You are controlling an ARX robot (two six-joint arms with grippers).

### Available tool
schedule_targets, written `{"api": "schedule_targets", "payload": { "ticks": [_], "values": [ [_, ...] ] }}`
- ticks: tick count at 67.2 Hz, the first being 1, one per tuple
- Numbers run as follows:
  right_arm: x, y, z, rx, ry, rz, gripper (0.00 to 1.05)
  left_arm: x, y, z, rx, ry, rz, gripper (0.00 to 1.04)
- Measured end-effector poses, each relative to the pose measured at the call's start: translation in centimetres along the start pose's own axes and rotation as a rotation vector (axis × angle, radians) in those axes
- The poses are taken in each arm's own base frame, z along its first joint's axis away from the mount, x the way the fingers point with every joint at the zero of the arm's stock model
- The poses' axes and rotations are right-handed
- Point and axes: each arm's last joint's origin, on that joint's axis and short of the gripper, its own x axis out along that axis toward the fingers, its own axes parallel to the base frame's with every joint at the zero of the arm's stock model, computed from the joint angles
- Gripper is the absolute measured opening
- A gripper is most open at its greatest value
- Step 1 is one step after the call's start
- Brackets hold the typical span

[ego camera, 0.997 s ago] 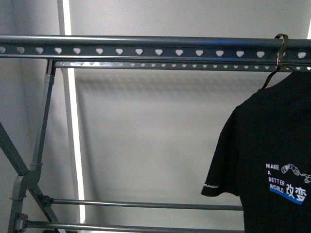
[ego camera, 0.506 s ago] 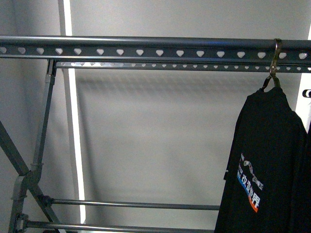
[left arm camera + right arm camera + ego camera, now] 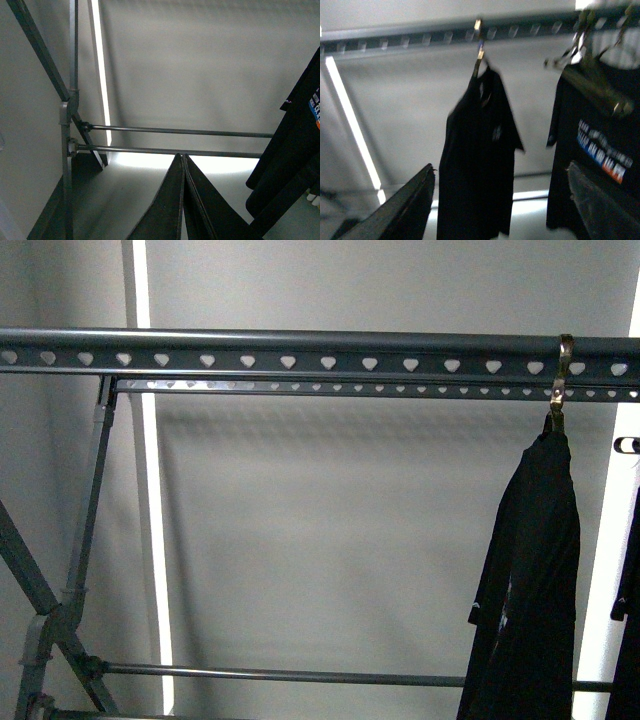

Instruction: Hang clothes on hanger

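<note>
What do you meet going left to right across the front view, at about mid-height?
Slanted dark grey metal rack leg → bright white vertical light strip → plain grey wall → black short-sleeved T-shirt hanging edge-on from a brass-coloured hook → edge of a second dark garment.

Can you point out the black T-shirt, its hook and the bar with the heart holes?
black T-shirt (image 3: 535,570), front view, its body.
hook (image 3: 563,375), front view, its shank.
top bar (image 3: 300,352), front view, its middle.
</note>
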Motion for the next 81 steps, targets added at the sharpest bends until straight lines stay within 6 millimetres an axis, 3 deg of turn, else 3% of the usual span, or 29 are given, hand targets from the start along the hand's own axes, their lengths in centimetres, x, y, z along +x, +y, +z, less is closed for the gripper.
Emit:
{"api": "schedule_targets", "payload": {
  "ticks": [19, 60, 81],
  "values": [
    [-0.1, 0.0, -2.0, -0.027, -0.008, 0.001, 0.02, -1.3, 0.0, -0.3, 0.0, 0.009, 0.0, 0.04],
    [-0.1, 0.0, -4.7, -0.028, -0.011, 0.001, 0.02, -1.3, 0.0, -0.3, 0.0, 0.008, 0.0, 0.04],
    [-0.1, 0.0, -4.7, -0.028, -0.012, 0.001, 0.02, -1.3, 0.0, -0.3, 0.0, 0.008, 0.0, 0.04]
  ]
}}
